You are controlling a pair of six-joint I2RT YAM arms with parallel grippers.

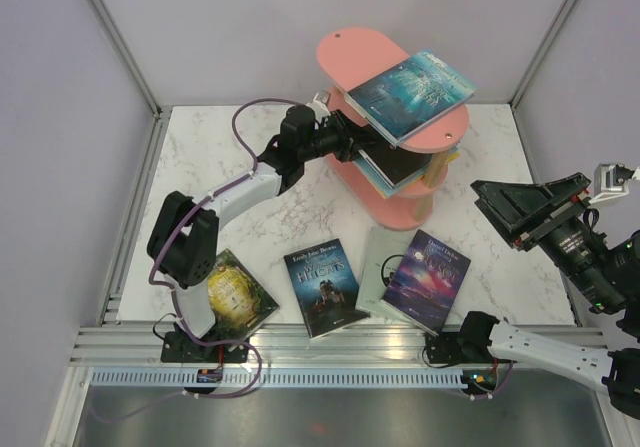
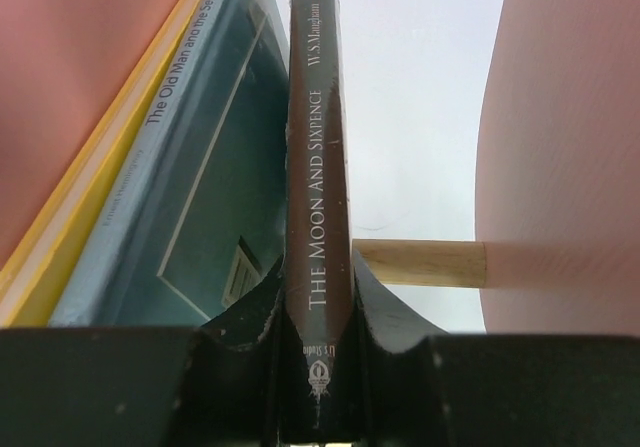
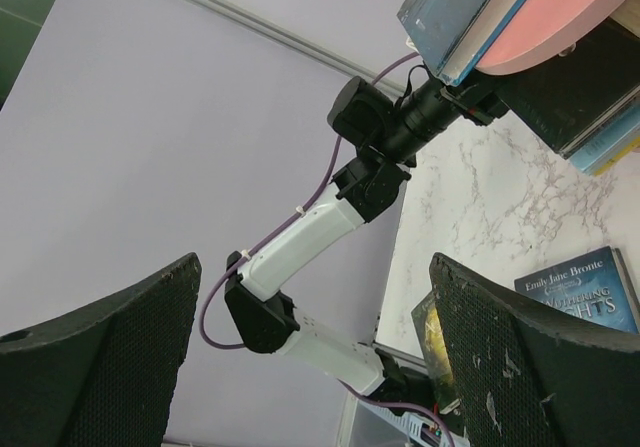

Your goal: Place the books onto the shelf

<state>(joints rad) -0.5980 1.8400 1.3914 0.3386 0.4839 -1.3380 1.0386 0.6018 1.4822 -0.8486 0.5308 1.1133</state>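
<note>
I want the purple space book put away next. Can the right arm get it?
Probably yes. The purple galaxy-cover paperback lies face up near that arm's base, nothing on top of it, and the right gripper hangs open and empty nearby.

the shelf (image 1: 345, 52) stands at the table's (image 1: 220, 167) rear; one book (image 1: 425, 92) on its top board, a stack (image 1: 395, 167) on the middle board, four books (image 1: 325, 287) in front.

You're looking at a white marbled table (image 1: 300, 207), closed in by plain pale lilac walls (image 1: 230, 27), under soft even light.
</note>
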